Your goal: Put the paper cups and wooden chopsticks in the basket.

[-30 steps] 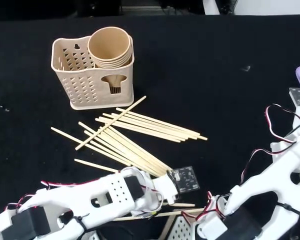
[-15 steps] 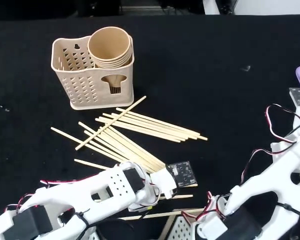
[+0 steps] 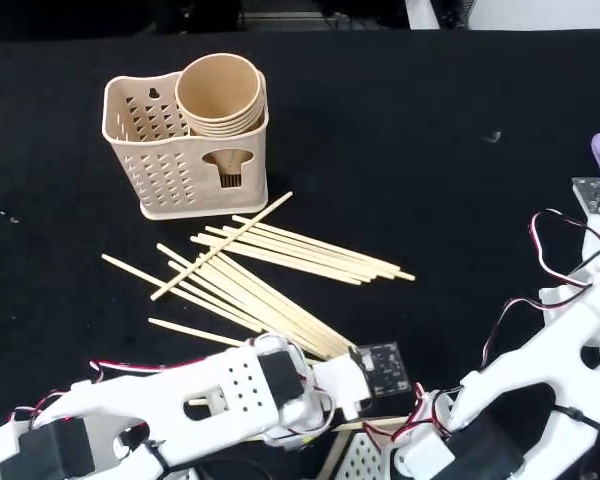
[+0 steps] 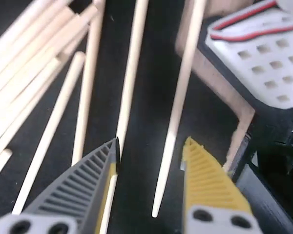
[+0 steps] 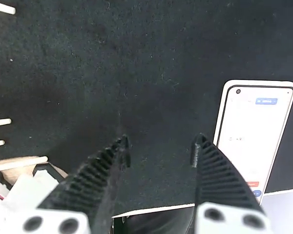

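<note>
The cups [image 3: 218, 92] sit stacked in the basket [image 3: 185, 175]. The chopsticks [image 3: 280, 265] lie loose on the table [image 3: 430, 150] in front of it. The left gripper [image 4: 151, 144] is open, low over the pile's near end, with 1 chopstick [image 4: 178, 105] ending between its jaws, not gripped. The right gripper [image 5: 161, 141] is open and empty above the table, near a phone [image 5: 254, 136].

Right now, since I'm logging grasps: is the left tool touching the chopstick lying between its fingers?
Apart. In the left wrist view the left tool is open, and dark table shows on both sides of the chopstick.
</note>
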Controlling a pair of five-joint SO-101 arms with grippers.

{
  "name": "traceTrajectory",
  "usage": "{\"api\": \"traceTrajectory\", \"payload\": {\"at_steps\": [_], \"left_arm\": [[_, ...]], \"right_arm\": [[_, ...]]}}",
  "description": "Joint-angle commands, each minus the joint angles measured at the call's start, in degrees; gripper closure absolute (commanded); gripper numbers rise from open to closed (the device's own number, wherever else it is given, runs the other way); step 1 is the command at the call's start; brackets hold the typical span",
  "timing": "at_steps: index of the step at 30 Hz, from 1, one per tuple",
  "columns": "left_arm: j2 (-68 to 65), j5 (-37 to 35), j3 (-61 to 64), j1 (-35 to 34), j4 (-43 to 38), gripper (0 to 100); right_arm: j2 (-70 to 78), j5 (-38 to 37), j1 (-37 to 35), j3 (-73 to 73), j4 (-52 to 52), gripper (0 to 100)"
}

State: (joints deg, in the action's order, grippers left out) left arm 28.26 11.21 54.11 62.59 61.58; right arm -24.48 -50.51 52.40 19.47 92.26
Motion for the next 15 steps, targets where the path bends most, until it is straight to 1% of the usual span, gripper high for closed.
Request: {"api": "traceTrajectory", "payload": {"at_steps": [1, 5, 7, 13, 15], "left_arm": [[0.5, -2.2, -0.4, 0.3, -3.0, 78], [0.0, -2.8, 6.9, 0.8, -11.9, 78], [0.4, -2.8, 8.9, 0.4, -14.5, 78], [-0.1, -2.7, 9.7, 0.0, -15.0, 78], [-0.1, -2.4, 9.7, -1.0, -15.0, 78]], "right_arm": [[-1.5, -0.6, 0.6, -0.6, 0.4, 78.3], [-1.5, -0.6, 1.0, -0.7, 0.4, 78.3], [-1.4, -0.6, 1.0, -0.7, 0.4, 78.3], [-1.5, -0.9, 0.9, -0.7, 0.4, 78.3], [-1.5, -0.9, 0.9, -0.5, 0.4, 78.3]]}}
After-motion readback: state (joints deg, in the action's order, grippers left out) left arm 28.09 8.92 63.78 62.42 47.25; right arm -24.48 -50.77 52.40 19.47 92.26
